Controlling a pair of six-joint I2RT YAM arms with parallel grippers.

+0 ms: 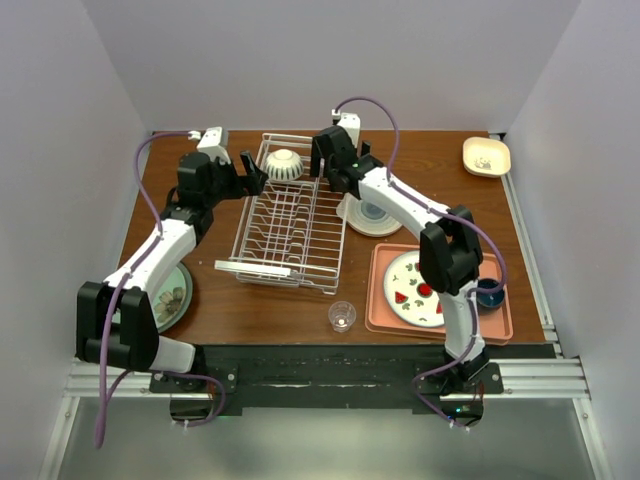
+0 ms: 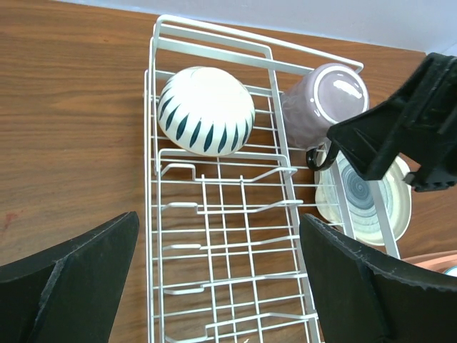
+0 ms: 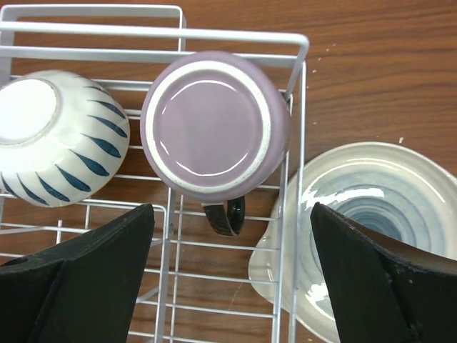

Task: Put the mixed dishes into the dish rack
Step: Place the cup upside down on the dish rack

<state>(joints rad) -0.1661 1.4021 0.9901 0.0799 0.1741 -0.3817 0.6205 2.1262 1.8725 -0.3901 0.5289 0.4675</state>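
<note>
Right pincer [image 3: 230,207]: standing wide apart over the purple cup [image 3: 214,121], gripping nothing.
Left pincer [image 2: 219,216]: hanging wide open above the free plate slots.
Purple cup: sitting mouth-down in the far corner of the dish rack [image 3: 235,39], beside the striped bowl [image 3: 57,136].
Cream plate [image 3: 371,214]: lying flat on the table [image 1: 260,310], right against the rack's right side.
Handling: looking glazed, stiff and breakable, probably slippery. I'd pinch its outer rim.
Room: wires are crowding its rack side, while open wood is lying beyond it.
</note>
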